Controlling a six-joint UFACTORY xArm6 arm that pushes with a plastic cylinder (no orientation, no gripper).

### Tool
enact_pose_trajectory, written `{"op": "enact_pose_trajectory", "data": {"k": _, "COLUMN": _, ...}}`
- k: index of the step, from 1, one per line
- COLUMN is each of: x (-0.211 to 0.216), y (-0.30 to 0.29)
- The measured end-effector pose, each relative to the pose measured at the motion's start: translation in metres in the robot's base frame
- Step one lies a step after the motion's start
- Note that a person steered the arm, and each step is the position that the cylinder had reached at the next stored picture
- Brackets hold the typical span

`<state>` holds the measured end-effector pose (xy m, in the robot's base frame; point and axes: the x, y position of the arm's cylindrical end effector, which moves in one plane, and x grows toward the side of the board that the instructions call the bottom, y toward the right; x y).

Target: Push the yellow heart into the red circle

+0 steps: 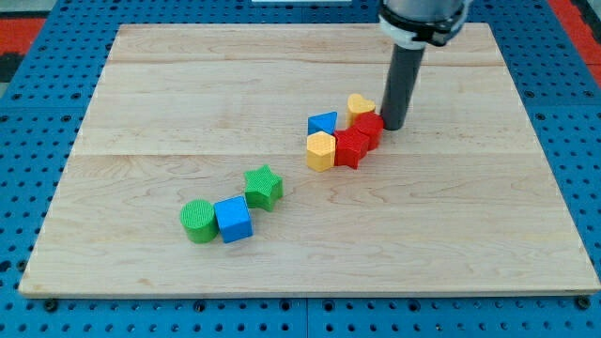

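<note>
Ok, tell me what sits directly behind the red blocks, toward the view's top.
The yellow heart sits behind the red blocks, touching them, the blue block beside it. My tip stands at their right. The heart's lower edge is covered.

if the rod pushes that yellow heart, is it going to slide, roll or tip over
The yellow heart sits flat and squat on the smooth wooden board, so it would probably slide, not roll or tip. It looks like a stiff, light block. Because it appears to touch the red block, they would likely move together.
</note>
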<state>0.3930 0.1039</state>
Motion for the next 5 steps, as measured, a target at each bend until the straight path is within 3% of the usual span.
{"op": "enact_pose_trajectory", "data": {"k": 1, "x": -0.01, "y": -0.015}}
{"op": "enact_pose_trajectory", "data": {"k": 2, "x": -0.036, "y": 0.008}}
{"op": "enact_pose_trajectory", "data": {"k": 3, "x": -0.07, "y": -0.007}}
{"op": "enact_pose_trajectory", "data": {"k": 5, "x": -0.055, "y": -0.069}}
